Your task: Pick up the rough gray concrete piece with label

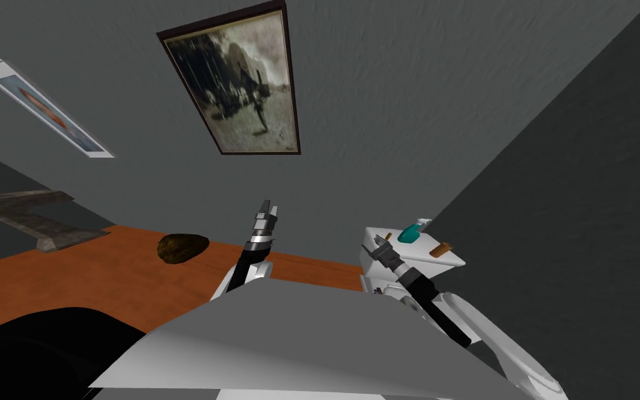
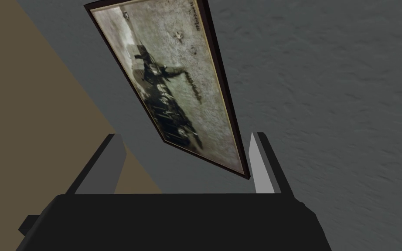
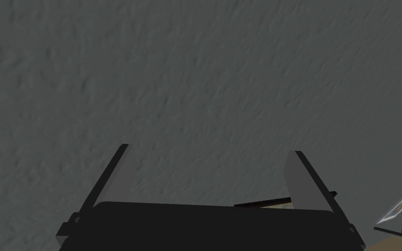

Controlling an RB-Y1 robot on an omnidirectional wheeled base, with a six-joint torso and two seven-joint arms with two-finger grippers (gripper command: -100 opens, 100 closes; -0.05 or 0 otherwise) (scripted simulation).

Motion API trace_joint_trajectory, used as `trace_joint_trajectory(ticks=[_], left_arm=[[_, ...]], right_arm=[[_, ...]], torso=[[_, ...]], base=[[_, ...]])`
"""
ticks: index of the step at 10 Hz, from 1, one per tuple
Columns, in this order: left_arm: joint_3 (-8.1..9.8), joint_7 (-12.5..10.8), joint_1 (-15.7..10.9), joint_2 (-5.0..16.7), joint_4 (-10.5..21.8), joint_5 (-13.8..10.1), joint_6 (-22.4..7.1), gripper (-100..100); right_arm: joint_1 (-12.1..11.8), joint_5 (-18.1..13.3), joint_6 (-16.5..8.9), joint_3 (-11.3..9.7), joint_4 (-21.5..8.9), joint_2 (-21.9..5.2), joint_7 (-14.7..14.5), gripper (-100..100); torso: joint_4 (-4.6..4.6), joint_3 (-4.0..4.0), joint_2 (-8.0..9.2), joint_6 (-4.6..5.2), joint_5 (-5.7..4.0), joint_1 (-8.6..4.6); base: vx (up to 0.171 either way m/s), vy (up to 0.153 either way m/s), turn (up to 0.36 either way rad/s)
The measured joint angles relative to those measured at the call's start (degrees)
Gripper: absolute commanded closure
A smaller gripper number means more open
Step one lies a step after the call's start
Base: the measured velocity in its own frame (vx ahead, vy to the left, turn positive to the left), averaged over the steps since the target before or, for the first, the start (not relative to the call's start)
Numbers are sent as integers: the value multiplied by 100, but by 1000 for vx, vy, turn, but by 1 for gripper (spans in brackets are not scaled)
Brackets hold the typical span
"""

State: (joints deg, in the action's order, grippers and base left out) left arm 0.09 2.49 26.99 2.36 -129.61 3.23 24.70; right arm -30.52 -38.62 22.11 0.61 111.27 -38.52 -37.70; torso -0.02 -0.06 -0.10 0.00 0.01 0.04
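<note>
A grey-brown table stands at the far left end of the orange surface (image 1: 82, 281). My left gripper (image 1: 268, 206) is raised above the middle of that surface, well to the right of the table, open and holding nothing. In the left wrist view its fingers (image 2: 185, 134) stand apart and point up at the wall. My right gripper (image 1: 383, 242) hovers at the near edge of a white cabinet (image 1: 416, 267). The right wrist view shows it (image 3: 209, 148) open and bare.
A dark brown lump (image 1: 183, 248) rests on the orange surface between the table and my left gripper. On the white cabinet sit a teal object (image 1: 409, 234) and a small brown block (image 1: 440, 249). A dark grey wall (image 1: 589, 208) stands close on the right. A black area (image 1: 34, 347) lies at the near left.
</note>
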Motion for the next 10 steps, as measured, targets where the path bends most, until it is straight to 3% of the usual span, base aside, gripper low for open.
trace_joint_trajectory(ticks=[3,7,10], left_arm=[[0,0,0,0,0,0,0,0],[0,0,0,0,0,0,0,0],[0,0,0,0,0,0,0,0]], right_arm=[[-61,-468,-146,66,-372,-563,-432,-100],[-130,-1028,-182,179,-984,-1080,-1083,-100],[-140,-1257,-276,205,-1162,-1425,-1248,-100]], torso=[[0,-2,-3,0,1,2],[0,0,-1,1,1,-1],[1,2,4,1,1,1]], base=[[34,18,63],[27,14,42],[17,10,38]])
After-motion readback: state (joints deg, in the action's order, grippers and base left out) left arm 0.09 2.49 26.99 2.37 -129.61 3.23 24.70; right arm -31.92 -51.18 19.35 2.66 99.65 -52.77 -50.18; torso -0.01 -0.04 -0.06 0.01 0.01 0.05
